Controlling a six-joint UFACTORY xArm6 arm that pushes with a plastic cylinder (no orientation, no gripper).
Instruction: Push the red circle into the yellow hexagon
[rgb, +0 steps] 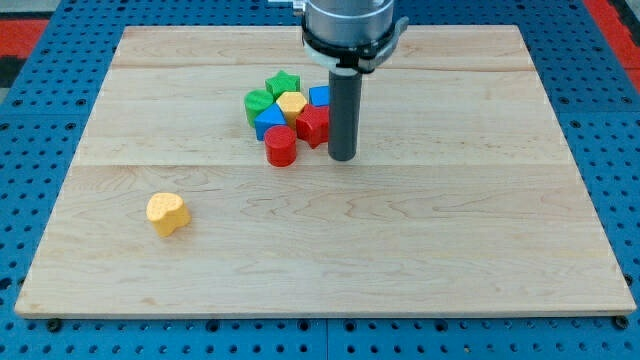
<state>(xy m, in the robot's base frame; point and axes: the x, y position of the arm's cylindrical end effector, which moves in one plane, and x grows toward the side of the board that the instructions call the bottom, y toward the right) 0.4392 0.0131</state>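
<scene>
The red circle (281, 145) stands at the lower edge of a tight cluster of blocks near the board's upper middle. The yellow hexagon (292, 103) sits inside that cluster, just above and slightly right of the red circle, with a blue block (269, 122) and a second red block (313, 124) between and beside them. My tip (343, 157) rests on the board just right of the red circle and below right of the second red block, a small gap from the circle.
Two green blocks (283, 83) (259, 102) and another blue block (320, 96) make up the cluster's top and sides. A lone yellow heart-like block (167, 213) lies at the lower left. The wooden board (480, 250) lies on a blue pegboard.
</scene>
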